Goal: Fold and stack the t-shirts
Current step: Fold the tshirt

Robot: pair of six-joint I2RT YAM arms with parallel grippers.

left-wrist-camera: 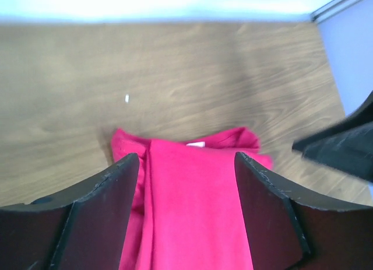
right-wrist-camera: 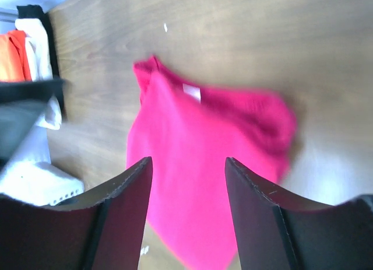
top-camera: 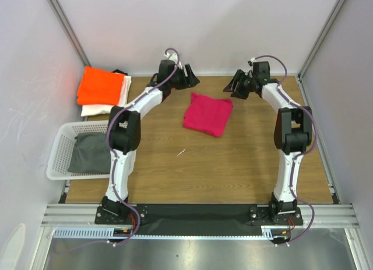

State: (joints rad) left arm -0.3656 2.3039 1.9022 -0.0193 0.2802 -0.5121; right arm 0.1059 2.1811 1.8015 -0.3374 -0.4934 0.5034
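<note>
The magenta-pink t-shirt (top-camera: 208, 114) lies folded into a small rectangle on the wooden table, between the two grippers; it also shows in the left wrist view (left-wrist-camera: 192, 194) and the right wrist view (right-wrist-camera: 198, 165). My left gripper (top-camera: 190, 77) is open and empty, up at the back, left of the shirt. My right gripper (top-camera: 238, 85) is open and empty, up at the back, right of the shirt. The orange t-shirt (top-camera: 100, 86) lies folded on top of the folded white t-shirt (top-camera: 108, 107) at the back left.
A white lattice basket (top-camera: 58, 150) with a grey cloth (top-camera: 90, 153) in it stands at the left edge. Grey walls close the back and both sides. A small white scrap (top-camera: 181, 152) lies mid-table.
</note>
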